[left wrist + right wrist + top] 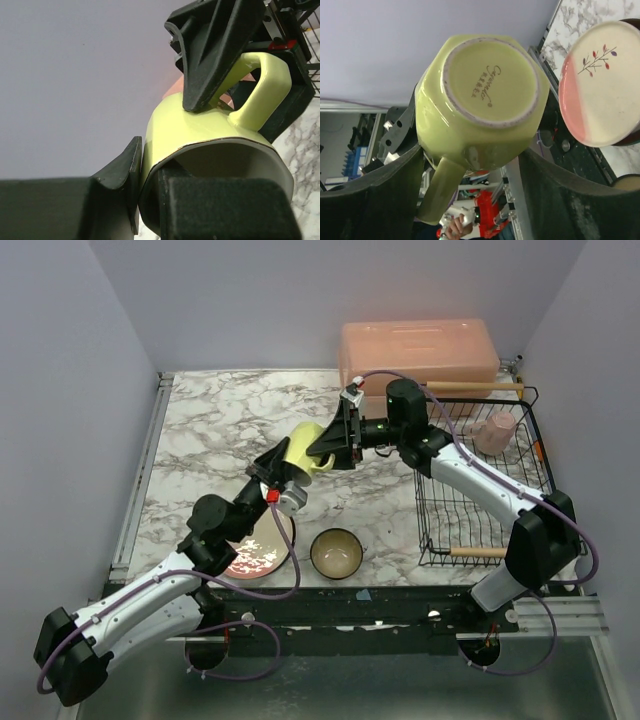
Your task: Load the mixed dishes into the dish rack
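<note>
- Left gripper (pixel 149 176): I grip the pale yellow-green mug (pixel 490 95) by its rim (aloft over the worktop (pixel 225 410)).
- Right gripper (pixel 471 151): jaws wide astride the mug's base; clamped or not, I cannot tell.

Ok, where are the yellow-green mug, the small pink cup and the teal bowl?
yellow-green mug (pixel 303 446): top view, on its outer side wall.
small pink cup (pixel 495 436): top view, on its outer wall.
teal bowl (pixel 336 554): top view, on its cream inside.
</note>
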`<state>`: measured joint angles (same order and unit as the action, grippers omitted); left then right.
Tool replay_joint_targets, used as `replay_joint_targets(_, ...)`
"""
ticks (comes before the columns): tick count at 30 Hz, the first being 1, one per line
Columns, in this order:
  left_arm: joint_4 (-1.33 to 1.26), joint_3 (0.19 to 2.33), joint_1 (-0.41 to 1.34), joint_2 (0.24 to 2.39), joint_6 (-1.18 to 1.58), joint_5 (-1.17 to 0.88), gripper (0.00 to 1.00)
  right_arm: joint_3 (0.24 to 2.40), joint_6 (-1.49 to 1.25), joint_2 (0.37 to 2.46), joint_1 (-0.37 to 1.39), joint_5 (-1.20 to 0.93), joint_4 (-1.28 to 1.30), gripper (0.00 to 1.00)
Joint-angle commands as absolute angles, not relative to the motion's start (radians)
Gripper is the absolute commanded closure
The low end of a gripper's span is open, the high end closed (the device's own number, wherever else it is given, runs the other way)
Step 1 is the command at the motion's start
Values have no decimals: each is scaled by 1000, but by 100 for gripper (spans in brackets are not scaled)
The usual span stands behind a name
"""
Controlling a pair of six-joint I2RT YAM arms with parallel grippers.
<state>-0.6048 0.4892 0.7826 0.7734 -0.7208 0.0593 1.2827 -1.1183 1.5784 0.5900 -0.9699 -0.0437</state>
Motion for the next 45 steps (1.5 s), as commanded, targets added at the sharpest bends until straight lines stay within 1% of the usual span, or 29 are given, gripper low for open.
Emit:
replay_joint_targets(1,-700,489,794,759,-792,-49,100,1226,-1182,1560,593,-1081,-106,43)
replay_joint_targets(2,-690,485,797,760,-813,-64,100,1214,-1184,1560,594,-1094,-108,55)
replay_joint_targets(3,-683,481,800,761,-828,-71,100,1207,-1183,1559,593,-1102,-109,61)
replay_joint_targets(4,-679,479,802,763,-840,-76,100,1199,-1181,1555,594,-1109,-110,62)
replay_joint_targets(13,-623,482,825,774,-878,-98,100,1160,-1174,1560,595,-1143,-100,61)
replay_joint_targets(24,-581,485,848,793,-914,-105,100,1112,-1243,1567,607,-1195,-244,61)
replay_joint_targets(28,-570,484,860,802,-946,-94,100,1078,-1308,1570,609,-1214,-351,52)
replay_joint_targets(31,-569,482,868,800,-951,-95,100,1074,-1312,1580,609,-1219,-361,53)
replay_joint_targets(32,-568,483,871,799,-953,-95,100,1072,-1309,1580,609,-1216,-361,56)
replay_joint_targets(33,-568,482,873,800,-953,-94,100,1069,-1309,1580,609,-1212,-365,64)
replay_joint_targets(34,-565,485,874,799,-948,-93,100,1066,-1309,1579,609,-1207,-372,81)
replay_joint_targets(35,-559,489,876,798,-937,-93,100,1066,-1306,1576,609,-1200,-371,95)
replay_joint_targets(36,-544,497,877,800,-927,-95,100,1066,-1301,1573,609,-1191,-366,100)
replay_joint_targets(37,-527,507,877,801,-917,-97,100,1071,-1294,1570,609,-1181,-358,100)
replay_joint_targets(38,-513,515,877,802,-909,-98,90,1073,-1284,1567,609,-1173,-349,100)
replay_joint_targets(39,-504,518,877,802,-908,-100,78,1076,-1275,1564,609,-1160,-342,100)
replay_joint_targets(41,-486,520,877,793,-922,-109,47,1078,-1255,1554,609,-1133,-342,100)
replay_joint_targets(43,-475,514,878,778,-942,-115,20,1076,-1243,1543,607,-1093,-349,100)
replay_joint_targets(45,-473,511,879,761,-945,-115,5,1069,-1236,1534,605,-1044,-361,100)
